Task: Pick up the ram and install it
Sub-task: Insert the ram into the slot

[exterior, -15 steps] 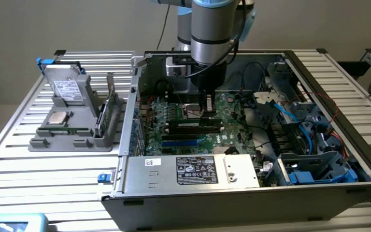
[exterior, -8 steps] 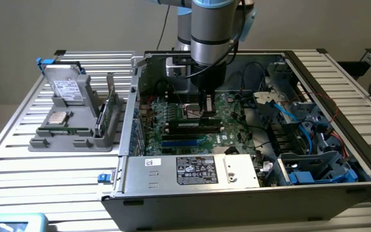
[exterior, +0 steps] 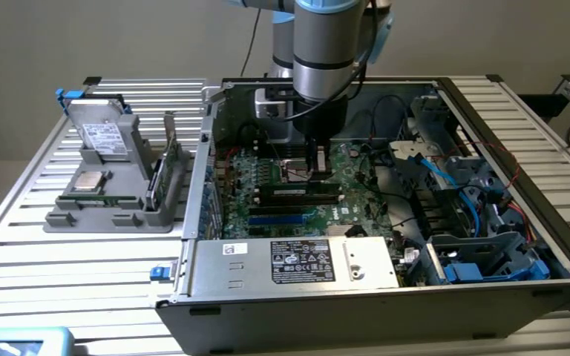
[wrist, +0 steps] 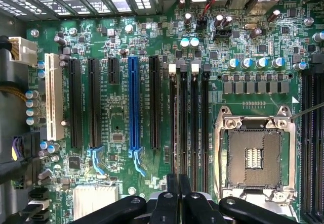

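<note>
The gripper [exterior: 314, 170] hangs low inside the open case [exterior: 364, 308], over the motherboard [wrist: 162, 37]. In the wrist view its fingers [wrist: 172, 196] are drawn almost together, and I can make out nothing green between them. What I take for the ram [exterior: 154, 185] stands on edge in the grey holder [exterior: 87, 220] on the worktop [exterior: 57, 267], well apart from the gripper and just beside the larger card [exterior: 173, 159].

Risks, as I judge them:
- The bare CPU socket [wrist: 254, 158] lies near the fingers, so a careless dip could bend its pins.
- Loose cables [exterior: 426, 170] could snag the arm [exterior: 329, 44].
- The neighbouring card could be gripped by mistake.

Count: one ram, one card, one socket, one blue slot [wrist: 133, 102], and four narrow black slots [wrist: 195, 128] side by side by the socket
</note>
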`<state>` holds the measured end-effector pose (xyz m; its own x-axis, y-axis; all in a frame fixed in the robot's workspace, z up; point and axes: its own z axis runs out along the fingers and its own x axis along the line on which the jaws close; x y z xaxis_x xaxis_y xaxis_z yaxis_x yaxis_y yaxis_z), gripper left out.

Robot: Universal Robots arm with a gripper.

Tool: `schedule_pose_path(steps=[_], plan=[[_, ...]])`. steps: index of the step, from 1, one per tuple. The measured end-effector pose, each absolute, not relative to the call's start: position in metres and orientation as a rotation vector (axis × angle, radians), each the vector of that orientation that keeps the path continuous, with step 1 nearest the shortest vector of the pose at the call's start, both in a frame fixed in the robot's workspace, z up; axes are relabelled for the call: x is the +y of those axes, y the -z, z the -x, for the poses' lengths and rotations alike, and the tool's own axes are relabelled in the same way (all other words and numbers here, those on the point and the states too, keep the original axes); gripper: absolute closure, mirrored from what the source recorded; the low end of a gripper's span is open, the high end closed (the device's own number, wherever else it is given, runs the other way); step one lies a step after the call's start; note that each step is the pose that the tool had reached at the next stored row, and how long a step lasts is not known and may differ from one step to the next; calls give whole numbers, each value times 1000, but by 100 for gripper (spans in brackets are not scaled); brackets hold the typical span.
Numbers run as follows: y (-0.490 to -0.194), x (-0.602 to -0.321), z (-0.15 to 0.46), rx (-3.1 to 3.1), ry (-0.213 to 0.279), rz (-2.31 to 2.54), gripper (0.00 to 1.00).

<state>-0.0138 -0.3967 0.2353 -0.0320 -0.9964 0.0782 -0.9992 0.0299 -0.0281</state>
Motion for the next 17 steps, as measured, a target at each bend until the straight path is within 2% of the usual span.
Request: schedule_pose_path(steps=[17], plan=[[-233,-397,14,-2203,-117,-2186,88]])
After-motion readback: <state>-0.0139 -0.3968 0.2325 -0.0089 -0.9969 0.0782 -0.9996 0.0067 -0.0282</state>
